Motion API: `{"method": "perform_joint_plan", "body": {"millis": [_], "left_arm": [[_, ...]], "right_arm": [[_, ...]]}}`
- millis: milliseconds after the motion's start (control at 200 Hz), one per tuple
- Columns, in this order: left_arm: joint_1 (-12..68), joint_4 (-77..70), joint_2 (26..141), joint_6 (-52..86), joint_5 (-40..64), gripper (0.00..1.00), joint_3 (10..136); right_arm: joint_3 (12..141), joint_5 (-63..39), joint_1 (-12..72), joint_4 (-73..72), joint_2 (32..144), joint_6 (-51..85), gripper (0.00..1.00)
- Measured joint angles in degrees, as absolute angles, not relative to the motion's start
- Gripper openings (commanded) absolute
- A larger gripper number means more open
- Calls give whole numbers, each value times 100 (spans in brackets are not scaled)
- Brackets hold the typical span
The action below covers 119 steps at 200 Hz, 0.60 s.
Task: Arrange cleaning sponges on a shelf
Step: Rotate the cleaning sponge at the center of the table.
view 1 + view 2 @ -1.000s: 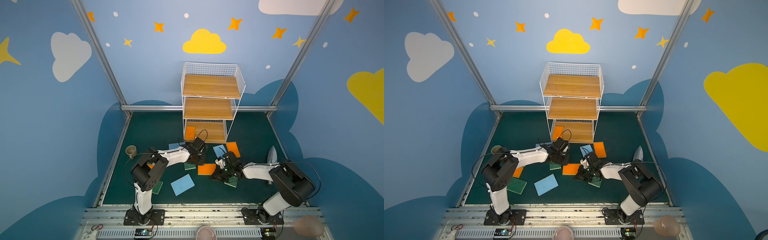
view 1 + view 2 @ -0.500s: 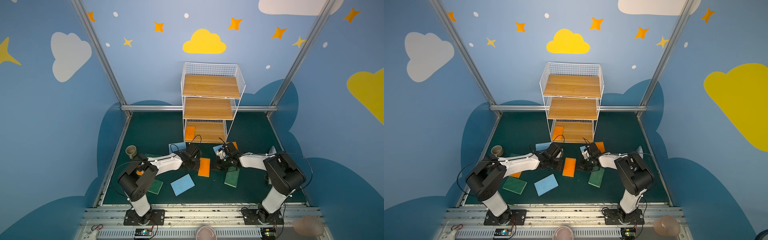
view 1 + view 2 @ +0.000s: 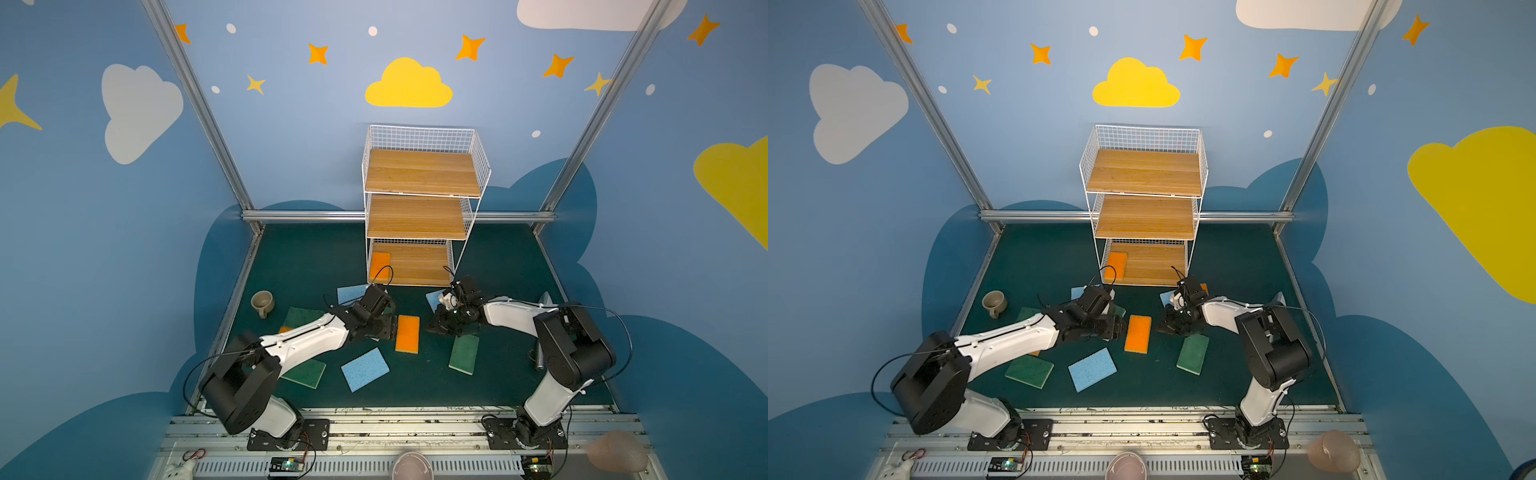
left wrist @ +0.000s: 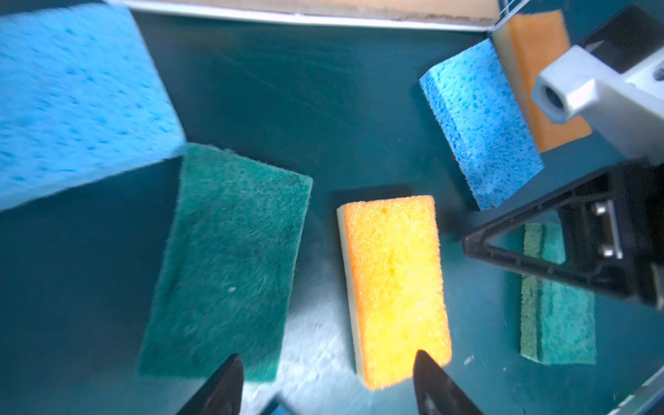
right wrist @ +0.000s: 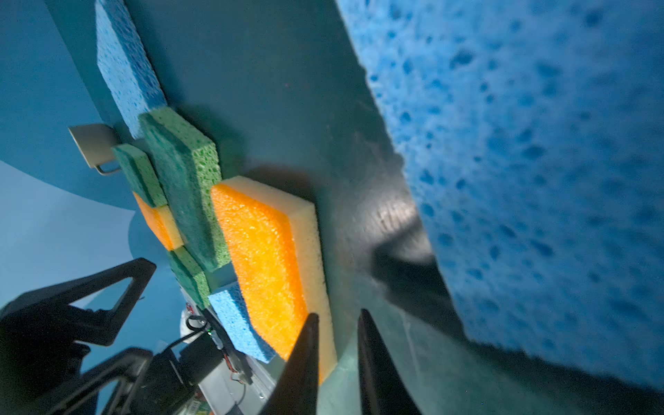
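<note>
The shelf (image 3: 419,208) (image 3: 1144,208) stands at the back, with one orange sponge (image 3: 380,266) on its bottom plank. Another orange sponge (image 3: 407,338) (image 4: 395,287) (image 5: 266,258) lies flat on the mat between both grippers. My left gripper (image 3: 392,330) (image 4: 328,381) is open just left of it, one fingertip (image 4: 427,373) at the sponge's near end. My right gripper (image 3: 434,328) (image 5: 337,316) sits low to its right, jaws a narrow gap apart, holding nothing. Loose on the mat lie a green sponge (image 3: 464,353), a blue sponge (image 3: 365,369) and another blue sponge (image 3: 434,299) (image 5: 539,161).
More sponges lie on the left: green ones (image 3: 303,372) (image 3: 303,318) and a blue one (image 3: 352,293), partly under my left arm. A beige cup (image 3: 262,303) stands near the left rail. Metal frame rails border the mat.
The orange sponge was turned lengthwise and my left jaws opened wide off it. My right arm shifted back towards the shelf, leaving the green sponge on the mat; its jaws parted slightly.
</note>
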State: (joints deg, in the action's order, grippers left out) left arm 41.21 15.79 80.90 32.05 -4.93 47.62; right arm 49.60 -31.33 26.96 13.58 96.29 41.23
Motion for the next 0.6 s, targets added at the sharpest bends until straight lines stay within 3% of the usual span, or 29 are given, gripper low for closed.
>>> {"method": "perform_joint_plan", "body": {"millis": [150, 325, 596], "left_arm": [[4112, 1599, 7260, 3304, -788, 99, 4311], [4080, 1601, 6591, 3332, -1072, 100, 3830], [3959, 1529, 6075, 3483, -1363, 100, 3332]], "right_arm": [[4912, -3103, 2694, 1597, 9247, 4047, 45], [4727, -3074, 2775, 1789, 8910, 4049, 54], [4381, -3065, 3155, 1798, 8759, 4383, 54]]}}
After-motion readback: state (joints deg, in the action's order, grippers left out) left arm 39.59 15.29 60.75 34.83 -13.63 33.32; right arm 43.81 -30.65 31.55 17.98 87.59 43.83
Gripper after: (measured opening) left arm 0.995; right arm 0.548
